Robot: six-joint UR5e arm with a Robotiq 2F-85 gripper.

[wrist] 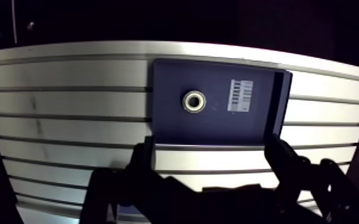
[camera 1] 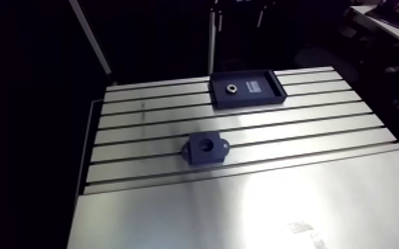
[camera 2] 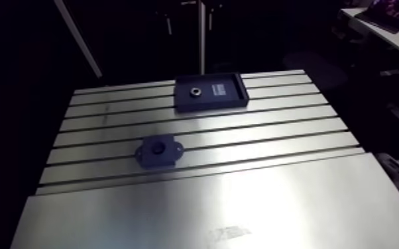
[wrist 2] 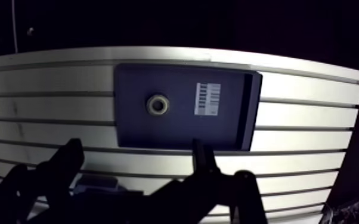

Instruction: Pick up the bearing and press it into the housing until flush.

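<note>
A slotted aluminium table (camera 1: 295, 199) holds two dark blue items set well apart. Toward the far edge sits a shallow rectangular tray (camera 1: 278, 99), and inside it lies the bearing (camera 1: 230, 87), a small metal ring lying flat beside a white barcode label (camera 1: 253, 85). Nearer the middle of the table stands the housing (camera 1: 205, 147), a blocky mount with its round bore facing up and empty. In the wrist view the gripper (wrist: 209, 149) hangs over the table just short of the tray, its two dark fingers (wrist: 139, 167) spread wide and holding nothing. The bearing lies ahead of them, untouched.
</note>
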